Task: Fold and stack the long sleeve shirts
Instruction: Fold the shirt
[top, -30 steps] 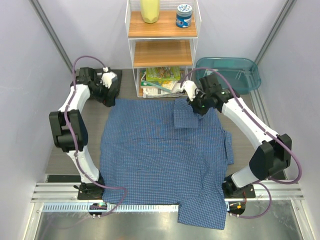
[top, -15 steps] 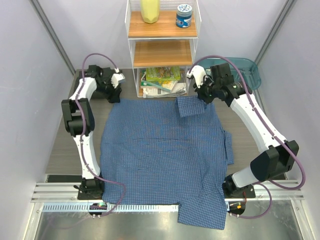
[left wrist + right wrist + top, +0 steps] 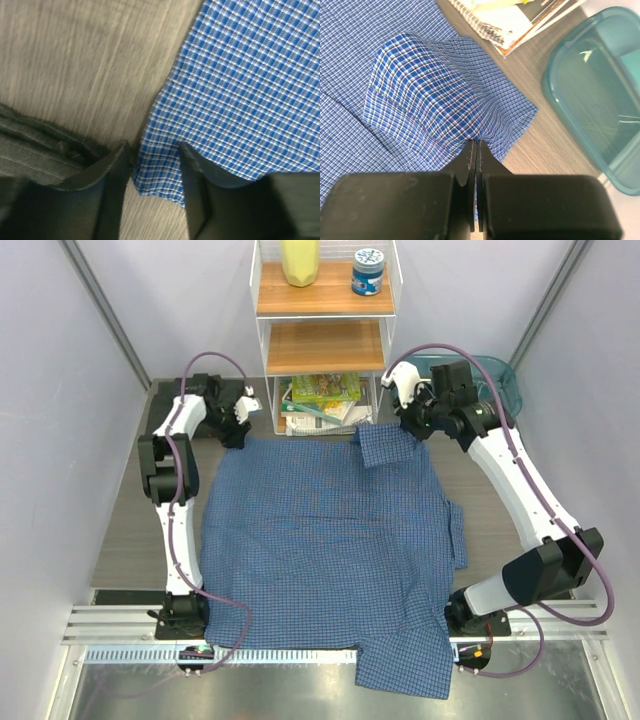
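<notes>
The blue shirt, fine-checked cloth, lies flat on the wood-grain table. The right gripper, jaws closed, pinches a raised fold at its far edge, near the translucent teal tub and spiral-bound books. The left gripper, jaws partly apart, straddles the far-left corner unclamped. The faintly striped grey shirt lies just beside.

Grey shirt runs off the view's edge

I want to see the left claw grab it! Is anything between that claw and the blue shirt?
Nothing visible. The left gripper has the blue shirt corner right between its open fingers; the grey shirt lies beside it.
</notes>
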Tool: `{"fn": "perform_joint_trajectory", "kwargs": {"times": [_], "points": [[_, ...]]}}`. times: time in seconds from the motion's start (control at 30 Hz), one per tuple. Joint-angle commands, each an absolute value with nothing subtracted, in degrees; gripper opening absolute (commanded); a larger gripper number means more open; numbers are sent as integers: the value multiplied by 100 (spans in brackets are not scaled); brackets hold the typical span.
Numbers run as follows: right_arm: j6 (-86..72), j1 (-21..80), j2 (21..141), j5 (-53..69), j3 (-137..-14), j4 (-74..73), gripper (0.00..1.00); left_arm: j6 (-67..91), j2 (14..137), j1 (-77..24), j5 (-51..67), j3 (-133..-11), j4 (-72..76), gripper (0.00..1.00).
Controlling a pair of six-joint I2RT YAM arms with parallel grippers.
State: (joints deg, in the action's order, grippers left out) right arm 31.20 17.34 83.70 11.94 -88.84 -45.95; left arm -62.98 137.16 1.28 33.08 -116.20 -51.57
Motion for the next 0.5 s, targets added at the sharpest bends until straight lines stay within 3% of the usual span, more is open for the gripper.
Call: {"fn": "perform_joint_trajectory", "kwargs": {"times": [0.0, 0.1, 0.23, 0.3, 0.47], "points": [[3041, 1670, 8069, 1248, -9246, -4447, 1, -6715, 13702, 53, 3032, -11699, -5414, 40], [3041, 1644, 8033, 1231, -9255, -4412, 1, -6689, 13510, 53, 3172, -11584, -5318, 29], [3050, 1626, 7954, 1213, -9343, -4421, 1, -6627, 13263, 44, 3269, -11452, -5203, 23], [3050, 1600, 7919, 1204, -9395, -4403, 1, -6592, 13193, 53, 3270, -11452, -5177, 22], [3032, 1573, 7831, 1204, -9483, -4377, 1, -6671, 13113, 53, 3164, -11434, -5203, 30]]}}
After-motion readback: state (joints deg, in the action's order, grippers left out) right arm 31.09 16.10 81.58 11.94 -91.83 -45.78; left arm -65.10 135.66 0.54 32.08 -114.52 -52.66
